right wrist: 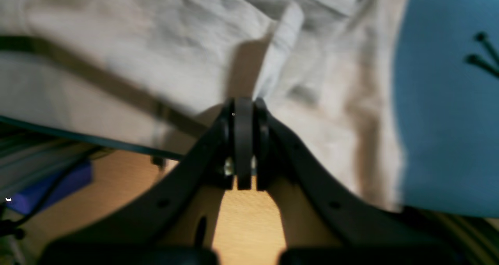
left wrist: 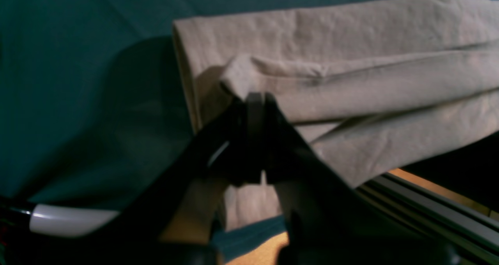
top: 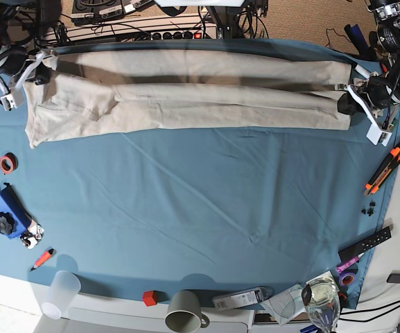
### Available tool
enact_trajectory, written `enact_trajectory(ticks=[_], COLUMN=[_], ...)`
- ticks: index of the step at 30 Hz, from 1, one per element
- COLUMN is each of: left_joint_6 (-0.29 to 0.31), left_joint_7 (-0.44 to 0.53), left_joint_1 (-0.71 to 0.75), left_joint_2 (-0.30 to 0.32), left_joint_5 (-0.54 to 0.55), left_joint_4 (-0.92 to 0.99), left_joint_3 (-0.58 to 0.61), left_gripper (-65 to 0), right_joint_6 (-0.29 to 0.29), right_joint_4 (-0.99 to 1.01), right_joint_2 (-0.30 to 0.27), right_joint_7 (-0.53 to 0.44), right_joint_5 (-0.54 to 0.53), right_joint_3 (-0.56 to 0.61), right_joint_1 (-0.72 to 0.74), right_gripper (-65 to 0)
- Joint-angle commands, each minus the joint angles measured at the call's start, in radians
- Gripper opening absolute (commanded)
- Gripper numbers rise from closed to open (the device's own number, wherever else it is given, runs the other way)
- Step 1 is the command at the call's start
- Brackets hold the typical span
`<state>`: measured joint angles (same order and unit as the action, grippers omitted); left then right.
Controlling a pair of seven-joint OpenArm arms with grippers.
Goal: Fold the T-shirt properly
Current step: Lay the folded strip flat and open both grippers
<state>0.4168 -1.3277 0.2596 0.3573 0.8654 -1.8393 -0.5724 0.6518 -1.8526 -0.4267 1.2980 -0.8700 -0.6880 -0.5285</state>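
Beige cotton, the plain short-sleeved T-shirt (top: 186, 97) lies as a long narrow band along the far edge of the table covered in teal-blue cloth (top: 206, 208), reaching from the far corner on one side almost to the far corner on the other. We judge the lengthwise folds done and the step in hand to be laying the band down and letting go of both ends.

Our left gripper (left wrist: 255, 97) has its black jaws closed tight on a small pinch of the folded edge at its end of the band. Our right gripper (right wrist: 243, 103) is likewise clamped on a thin raised ridge of fabric at the opposite end, where the garment spreads wider toward the table's side edge.

To do this step well:
- We lower both pinches evenly, so the layers do not slide apart.
- We keep the band taut between the grippers while carrying it, avoiding sag in the middle.
- We check that each pinch takes all layers; the wrist views do not show this clearly.
- We lay edges flush before releasing.
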Motion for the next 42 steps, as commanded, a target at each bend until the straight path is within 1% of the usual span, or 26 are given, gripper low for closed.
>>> enact_trajectory(ticks=[1, 3, 5, 6, 7, 9, 10, 11, 12, 15, 20, 22, 24, 27, 30, 34, 37, 40, 42], left_joint_6=[0.013, 0.039, 0.041, 0.041, 0.041, 0.038, 0.036, 0.033, 0.025, 0.026, 0.026, 0.022, -0.016, -0.028, -0.027, -0.044, -0.055, -0.052, -0.028], left_joint_7=[0.012, 0.011, 0.011, 0.011, 0.012, 0.012, 0.012, 0.012, 0.012, 0.013, 0.043, 0.050, 0.063, 0.065, 0.065, 0.063, 0.034, -0.021, -0.052], left_joint_1=[-0.005, -0.005, -0.005, -0.005, -0.005, -0.005, -0.005, -0.005, -0.004, -0.004, -0.004, -0.004, -0.004, -0.005, -0.006, -0.005, -0.005, -0.004, -0.004], left_joint_2=[0.014, 0.011, 0.011, 0.011, 0.011, 0.011, 0.011, 0.011, 0.011, 0.011, 0.011, 0.003, -0.013, -0.051, -0.081, -0.099, -0.111, -0.114, -0.114], left_joint_5=[0.008, 0.009, 0.010, 0.010, 0.010, 0.010, 0.010, 0.010, 0.010, 0.010, 0.009, -0.016, -0.036, -0.039, -0.039, -0.043, -0.037, 0.039, 0.072], left_joint_4=[-0.018, -0.018, -0.018, -0.018, -0.018, -0.018, -0.018, -0.018, -0.018, -0.018, -0.018, -0.013, 0.006, 0.043, 0.074, 0.145, 0.214, 0.266, 0.274], left_joint_3=[-0.009, -0.009, -0.009, -0.009, -0.009, -0.009, -0.009, -0.009, -0.009, -0.009, -0.009, -0.008, -0.008, -0.008, -0.008, -0.008, -0.008, -0.008, -0.008], left_gripper=[-65.0, -65.0, -65.0, -60.7, -53.9, -41.5, -37.3, -34.8, -33.9, -34.0, -33.9, -33.9, -33.9, -33.9, -33.9, -33.9, -33.9, -34.1, -34.3], right_joint_6=[0.000, 0.012, 0.027, 0.035, 0.038, 0.038, 0.038, 0.037, 0.037, 0.036, 0.036, 0.035, 0.035, 0.035, 0.035, 0.035, 0.036, 0.036, 0.036], right_joint_4=[-0.016, -0.016, -0.016, -0.016, -0.016, -0.016, -0.016, -0.016, -0.016, -0.016, -0.016, -0.016, -0.016, -0.016, -0.016, -0.016, -0.016, -0.016, -0.016], right_joint_2=[-0.003, 0.021, 0.036, 0.037, 0.035, 0.033, 0.033, 0.033, 0.033, 0.033, 0.033, 0.033, 0.033, 0.034, 0.033, 0.033, 0.033, 0.033, 0.033], right_joint_7=[-0.012, -0.011, -0.002, 0.011, 0.029, 0.053, 0.062, 0.066, 0.071, 0.077, 0.080, 0.079, 0.072, 0.048, 0.040, 0.040, 0.036, 0.035, 0.035], right_joint_5=[-0.026, -0.036, -0.040, -0.053, -0.071, -0.096, -0.103, -0.106, -0.106, -0.113, -0.135, -0.135, -0.136, -0.136, -0.135, -0.135, -0.135, -0.135, -0.135], right_joint_3=[-0.013, -0.013, -0.013, -0.013, -0.013, -0.013, -0.013, -0.013, -0.013, -0.013, -0.013, -0.013, -0.015, -0.020, -0.025, -0.031, -0.036, -0.040, -0.040], right_joint_1=[-0.003, -0.003, -0.003, -0.003, -0.003, -0.003, -0.003, -0.003, -0.003, -0.003, -0.003, -0.003, -0.003, 0.000, 0.000, 0.000, 0.000, 0.000, 0.000], right_gripper=[-65.0, -65.0, -65.0, -65.0, -64.1, -55.3, -51.7, -49.2, -48.1, -47.6, -47.6, -47.6, -47.6, -47.6, -47.6, -47.6, -47.6, -47.6, -47.6])
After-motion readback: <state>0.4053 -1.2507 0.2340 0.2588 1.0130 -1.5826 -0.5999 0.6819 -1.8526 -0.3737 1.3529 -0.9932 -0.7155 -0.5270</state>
